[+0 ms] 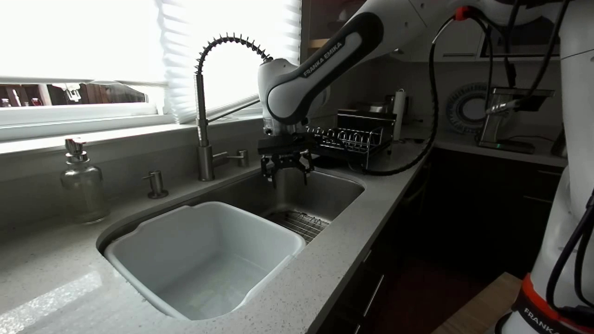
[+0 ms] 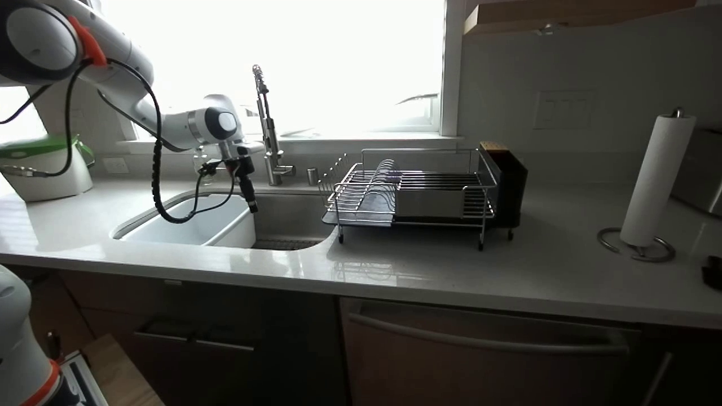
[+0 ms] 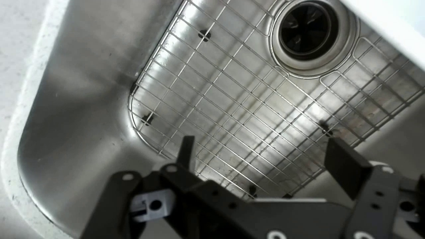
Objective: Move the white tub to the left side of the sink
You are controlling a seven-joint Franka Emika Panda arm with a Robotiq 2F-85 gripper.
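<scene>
The white tub (image 1: 181, 246) sits upright in the sink (image 1: 338, 188), filling its left part in both exterior views; it also shows there in an exterior view (image 2: 240, 232). Its white rim (image 3: 398, 30) crosses the top right corner of the wrist view. The sink is steel with a wire grid and a drain (image 3: 307, 30) in the wrist view. My gripper (image 1: 289, 180) is open and empty. It points down over the bare right part of the sink, beside the tub and apart from it. In the wrist view its fingers (image 3: 261, 141) stand wide apart with only the grid below.
A coiled-spring faucet (image 1: 200, 116) stands behind the sink. A soap bottle (image 1: 83, 192) and a small pump (image 1: 157, 185) stand at the back left. A wire dish rack (image 2: 366, 197) stands right of the sink. A paper towel roll (image 2: 657, 180) stands farther right.
</scene>
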